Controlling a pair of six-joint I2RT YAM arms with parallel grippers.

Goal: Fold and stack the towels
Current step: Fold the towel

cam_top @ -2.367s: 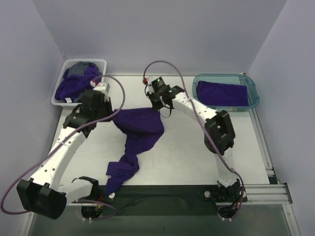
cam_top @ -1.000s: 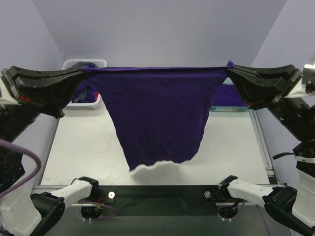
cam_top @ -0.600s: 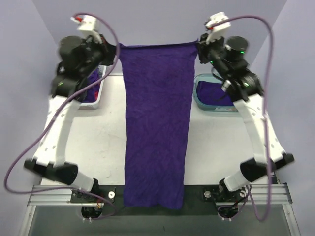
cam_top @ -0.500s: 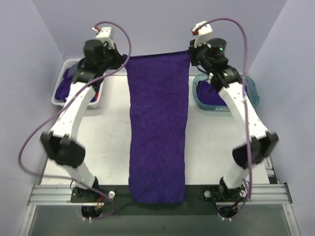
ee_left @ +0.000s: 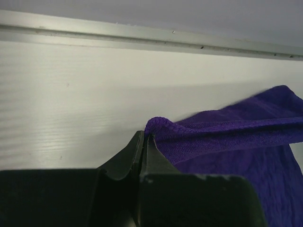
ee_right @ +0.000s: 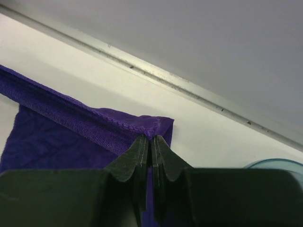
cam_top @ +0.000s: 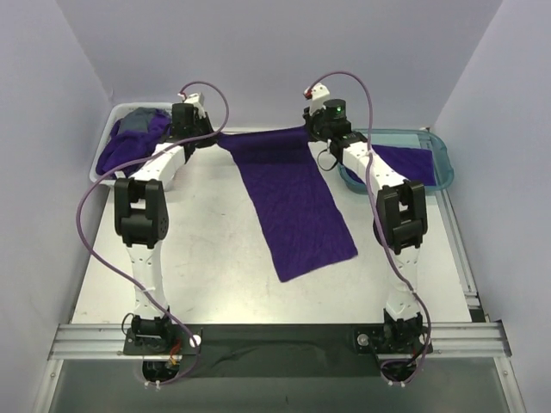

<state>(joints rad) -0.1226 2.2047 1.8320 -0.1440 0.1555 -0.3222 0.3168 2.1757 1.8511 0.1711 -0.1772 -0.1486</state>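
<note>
A deep purple towel (cam_top: 293,194) hangs from both grippers with its near part on the table, running from the far edge toward the middle and slanting to the right. My left gripper (cam_top: 211,138) is shut on its far left corner, above the back of the table. In the left wrist view the left gripper (ee_left: 144,138) pinches the towel's hem (ee_left: 222,135). My right gripper (cam_top: 312,133) is shut on the far right corner. The right wrist view shows the right gripper (ee_right: 151,140) closed on the folded corner of the towel (ee_right: 71,125). The towel's far edge is stretched between the two grippers.
A white slotted basket (cam_top: 157,108) at the back left holds more crumpled purple towels (cam_top: 125,151) and something grey. A teal tray (cam_top: 441,157) at the back right holds a folded purple towel (cam_top: 405,163). A metal rail (ee_right: 189,92) runs along the table's far edge.
The towel hung stretched in the air between both grippers. Both arms have reached to the far edge, and the towel's near part now lies on the table. Both grips are unchanged.
</note>
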